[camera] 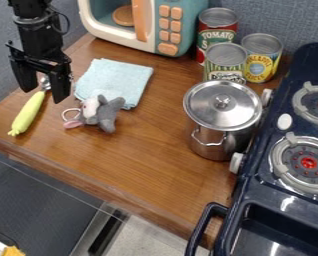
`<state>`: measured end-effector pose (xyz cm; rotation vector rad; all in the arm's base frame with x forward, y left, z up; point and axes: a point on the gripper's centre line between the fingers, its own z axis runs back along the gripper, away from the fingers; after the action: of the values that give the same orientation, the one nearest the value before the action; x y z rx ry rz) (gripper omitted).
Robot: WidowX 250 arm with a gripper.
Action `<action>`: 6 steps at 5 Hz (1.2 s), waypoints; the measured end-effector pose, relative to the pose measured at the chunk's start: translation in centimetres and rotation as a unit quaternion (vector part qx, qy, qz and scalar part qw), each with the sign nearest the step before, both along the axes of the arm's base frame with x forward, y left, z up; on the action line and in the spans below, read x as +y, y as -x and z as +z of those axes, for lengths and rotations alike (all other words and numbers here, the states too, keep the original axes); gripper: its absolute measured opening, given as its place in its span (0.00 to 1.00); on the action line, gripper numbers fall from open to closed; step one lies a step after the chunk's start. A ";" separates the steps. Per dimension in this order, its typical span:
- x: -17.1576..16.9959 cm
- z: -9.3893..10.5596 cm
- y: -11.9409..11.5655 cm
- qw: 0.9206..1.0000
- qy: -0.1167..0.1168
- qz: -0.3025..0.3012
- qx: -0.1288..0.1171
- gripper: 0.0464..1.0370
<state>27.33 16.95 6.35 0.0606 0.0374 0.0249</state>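
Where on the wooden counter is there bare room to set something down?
The widest bare patch lies between the toy mouse and pot, down to the counter front. Another lies between the cloth and cans. Crowded: pot, cans and stove side; gripper at the yellow utensil, close by the cloth.

Yellow-green utensil handle (pixel 29 114) at nine o'clock; pale blue cloth (pixel 115 78) at ten; grey-and-white plush mouse (pixel 105 116); brown wood-grain desk (pixel 141 160); teal-and-cream toy microwave (pixel 187 19) at twelve; navy stove (pixel 260 175).
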 end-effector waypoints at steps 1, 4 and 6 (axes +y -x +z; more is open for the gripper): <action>-0.1 -1.2 0.2 1.000 0.010 0.002 0.016 0.96; 2.5 -3.0 0.2 0.998 0.012 0.047 0.049 0.96; 4.1 -4.0 0.4 0.994 0.000 0.075 0.077 0.96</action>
<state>26.90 21.01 2.37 0.0595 0.1953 0.1703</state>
